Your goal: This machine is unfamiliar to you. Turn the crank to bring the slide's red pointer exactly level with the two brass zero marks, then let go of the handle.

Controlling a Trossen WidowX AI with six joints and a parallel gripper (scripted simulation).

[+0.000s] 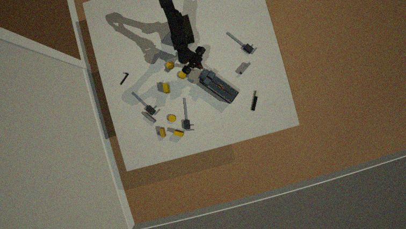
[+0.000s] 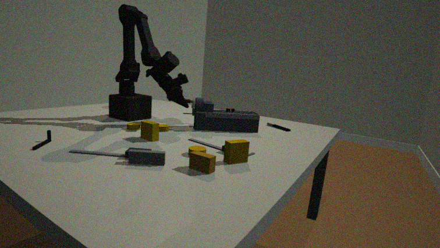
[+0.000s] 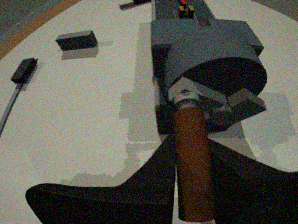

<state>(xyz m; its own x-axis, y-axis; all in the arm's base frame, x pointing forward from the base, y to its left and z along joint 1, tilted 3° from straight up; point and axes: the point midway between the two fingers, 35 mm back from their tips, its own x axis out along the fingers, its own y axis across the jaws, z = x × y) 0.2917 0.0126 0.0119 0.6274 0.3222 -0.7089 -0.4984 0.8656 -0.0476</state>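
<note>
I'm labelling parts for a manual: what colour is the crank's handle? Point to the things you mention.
Reddish brown (image 3: 192, 160); the wrist view shows it best.

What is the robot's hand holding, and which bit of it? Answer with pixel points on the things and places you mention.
The black gripper (image 1: 200, 67) (image 2: 187, 105) (image 3: 182, 140) holds the reddish-brown cylindrical crank handle (image 3: 192, 160), its fingers around the handle's length, beyond the grey metal joint (image 3: 186, 95).

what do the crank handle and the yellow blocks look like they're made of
The crank handle looks like wood, perhaps stained or painted: it is reddish brown and matt, though no grain shows. The yellow blocks could be painted wood or plastic: flat, even colour, crisp edges and no bright glints leave it open.
</note>
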